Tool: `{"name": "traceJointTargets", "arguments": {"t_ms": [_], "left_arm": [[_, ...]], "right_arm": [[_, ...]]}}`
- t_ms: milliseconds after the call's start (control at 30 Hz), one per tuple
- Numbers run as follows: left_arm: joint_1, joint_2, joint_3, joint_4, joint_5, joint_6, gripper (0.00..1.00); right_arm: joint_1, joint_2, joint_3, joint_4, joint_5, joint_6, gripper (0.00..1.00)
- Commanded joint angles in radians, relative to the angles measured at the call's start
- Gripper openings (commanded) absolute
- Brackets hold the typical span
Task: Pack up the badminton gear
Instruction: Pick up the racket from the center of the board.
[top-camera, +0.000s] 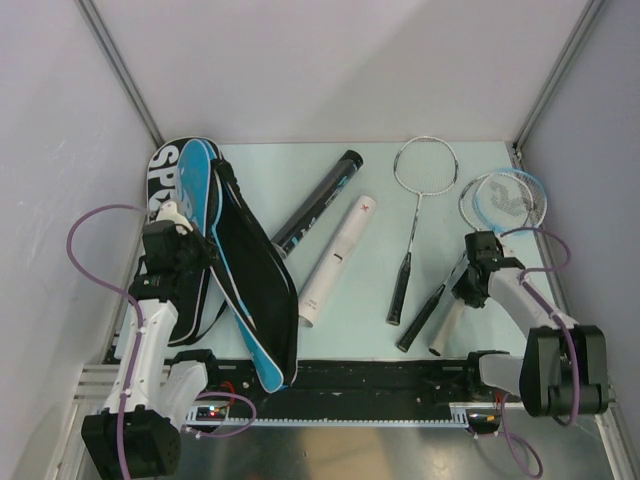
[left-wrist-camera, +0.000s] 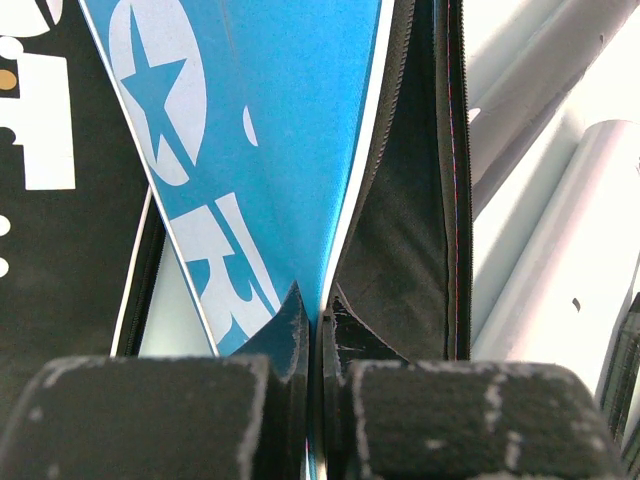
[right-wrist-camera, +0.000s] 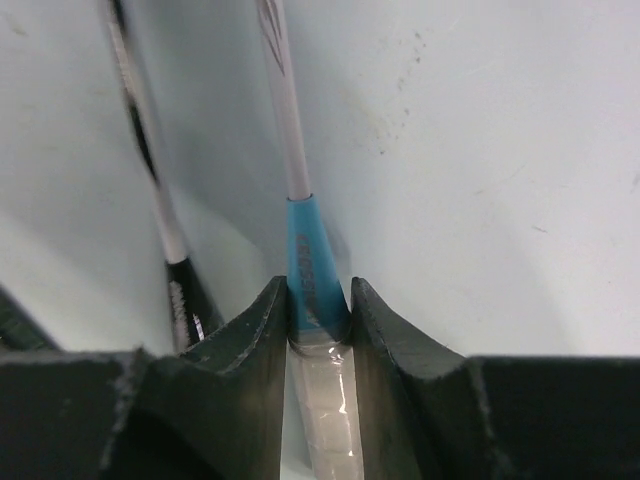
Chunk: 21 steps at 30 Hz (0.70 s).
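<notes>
Right gripper (right-wrist-camera: 318, 300) clamps the blue racket (right-wrist-camera: 290, 150) at its teal collar, just above the pale wrapped grip, near the table's (top-camera: 350, 330) right edge. The left gripper (left-wrist-camera: 318, 322) pinches the blue racket cover (left-wrist-camera: 270, 120) by its edge. The slick handle may swivel in so narrow a pinch, and the far head could drag the neighbouring racket (top-camera: 422, 322), whose head overlaps it. The blue racket has a thin white shaft and a blue-rimmed head.

Pale mint tabletop (top-camera: 345, 345) between plain grey-white walls (top-camera: 330, 60), aluminium corner posts (top-camera: 121, 70), soft even light.
</notes>
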Motion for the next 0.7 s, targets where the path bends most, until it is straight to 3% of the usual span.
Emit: {"name": "traceJointTargets", "arguments": {"t_ms": [0, 233, 367, 667], "left_arm": [[0.007, -0.034, 0.013, 0.075, -0.001, 0.004, 0.0], [0.006, -0.04, 0.012, 0.074, -0.008, 0.003, 0.0], [0.006, -0.041, 0.012, 0.074, -0.011, 0.003, 0.0], [0.007, -0.039, 0.01, 0.075, -0.008, 0.004, 0.0]], "right_arm": [[0.071, -0.152, 0.012, 0.002, 0.13, 0.042, 0.01], [0.203, -0.261, 0.085, -0.05, 0.307, 0.061, 0.0], [0.291, -0.276, 0.108, 0.003, 0.342, 0.063, 0.0], [0.448, -0.08, 0.127, 0.093, 0.349, 0.107, 0.0]]}}
